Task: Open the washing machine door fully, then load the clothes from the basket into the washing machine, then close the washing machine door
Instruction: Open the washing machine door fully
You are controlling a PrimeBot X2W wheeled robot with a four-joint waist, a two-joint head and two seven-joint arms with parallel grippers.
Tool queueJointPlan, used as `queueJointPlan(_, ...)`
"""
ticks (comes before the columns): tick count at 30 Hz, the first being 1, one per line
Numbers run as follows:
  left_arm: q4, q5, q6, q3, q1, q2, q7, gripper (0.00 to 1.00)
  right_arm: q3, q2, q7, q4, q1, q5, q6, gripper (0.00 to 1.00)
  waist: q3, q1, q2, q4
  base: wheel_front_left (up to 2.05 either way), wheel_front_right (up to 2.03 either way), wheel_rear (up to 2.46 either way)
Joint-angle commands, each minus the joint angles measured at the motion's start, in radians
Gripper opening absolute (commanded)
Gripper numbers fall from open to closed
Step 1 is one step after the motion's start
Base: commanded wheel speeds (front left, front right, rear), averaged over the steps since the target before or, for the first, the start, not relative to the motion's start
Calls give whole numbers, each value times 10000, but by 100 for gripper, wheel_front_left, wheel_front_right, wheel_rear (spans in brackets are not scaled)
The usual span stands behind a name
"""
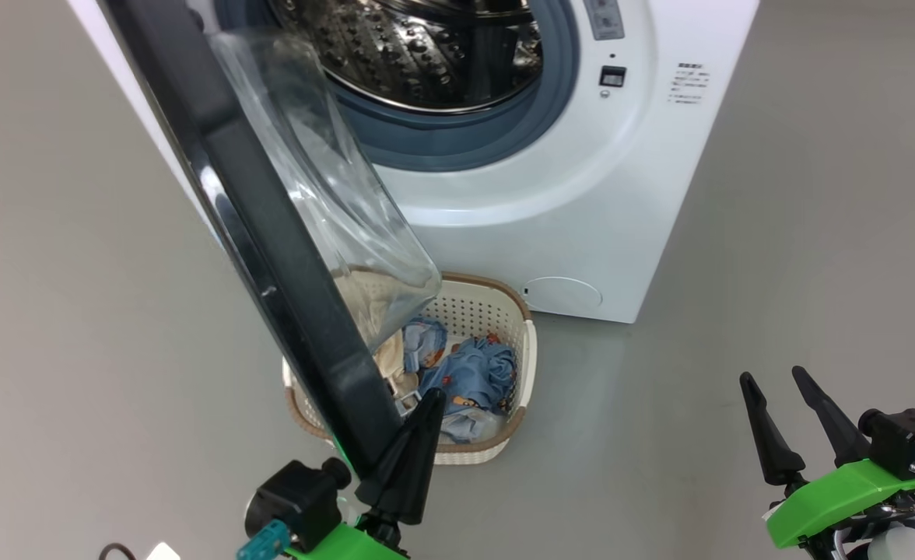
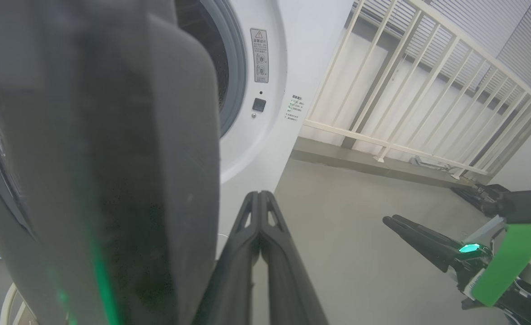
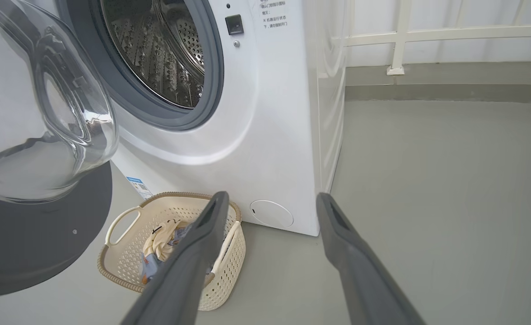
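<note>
The washing machine [image 1: 582,194] stands with its steel drum [image 3: 157,58] exposed. The washing machine door [image 1: 271,233] hangs open, its black rim slanting down the head view and its glass bowl [image 3: 44,113] bulging toward the machine. My left gripper [image 1: 432,398] is shut with nothing between its fingers, right beside the door's lower rim edge [image 2: 112,158]. On the floor under the door sits the basket [image 1: 524,334], holding the clothes [image 1: 469,373], light blue and cream. My right gripper [image 1: 775,379] hovers open and empty to the right, above bare floor and apart from the basket [image 3: 175,196].
Grey floor surrounds the machine on both sides. A white railing [image 2: 428,90] along a low kerb stands behind and to the right of the machine. The round cap [image 1: 562,295] sits low on the machine's front, next to the basket.
</note>
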Motion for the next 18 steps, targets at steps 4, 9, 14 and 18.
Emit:
queueJointPlan(4, -339, -37, 295, 645, -80, 274, -130, 0, 238, -203, -118, -264, -120, -44, 27, 100, 41, 0, 0, 199, 0, 0, 0)
queueJointPlan(9, -509, -7, 426, 677, 23, 360, -111, 0, 239, -239, -118, -259, -135, -35, 27, 100, 79, 0, 0, 405, 0, 0, 0)
queueJointPlan(14, -723, 19, 563, 710, 150, 451, -81, 0, 262, -263, -118, -271, -165, -35, 27, 100, 137, 0, 0, 580, 0, 0, 0)
queueJointPlan(18, -895, 49, 672, 733, 225, 519, -50, 0, 264, -293, -118, -279, -199, -36, 27, 100, 172, 0, 0, 701, 0, 0, 0)
